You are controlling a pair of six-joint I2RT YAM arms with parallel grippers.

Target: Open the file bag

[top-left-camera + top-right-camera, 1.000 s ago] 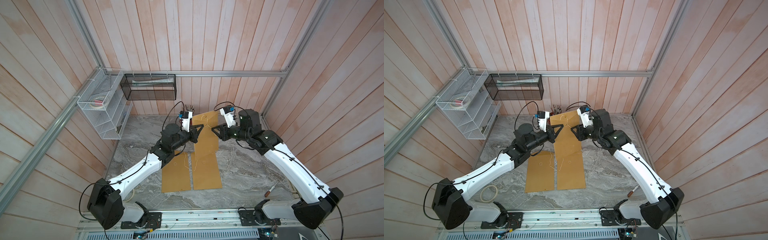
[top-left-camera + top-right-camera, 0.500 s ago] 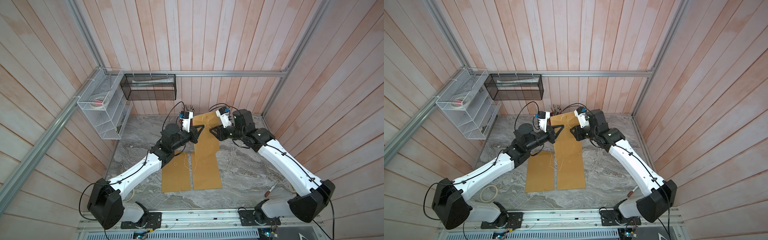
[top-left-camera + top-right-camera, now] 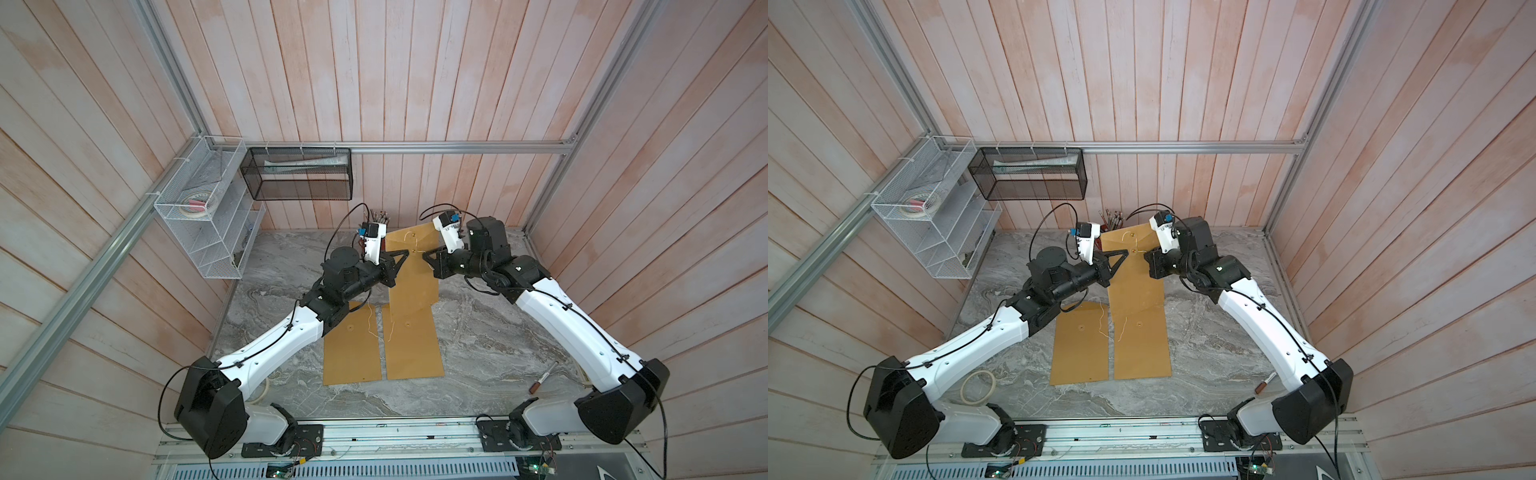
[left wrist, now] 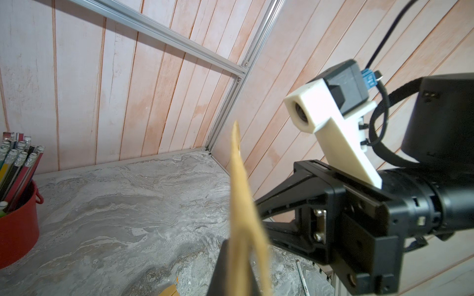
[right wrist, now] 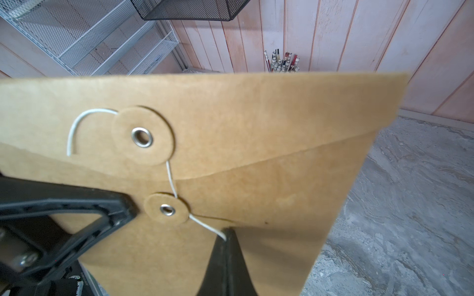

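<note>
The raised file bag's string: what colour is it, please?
White; the string on the file bag shows best in the right wrist view.

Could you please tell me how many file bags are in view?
3. The raised file bag is held by the left gripper at the back. The left flat bag and right flat bag lie side by side on the table. Others could hide beneath.

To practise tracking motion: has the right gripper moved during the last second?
Yes. In a top view the right gripper has shifted away from the corner post, toward the file bag, closing on its string.
</note>
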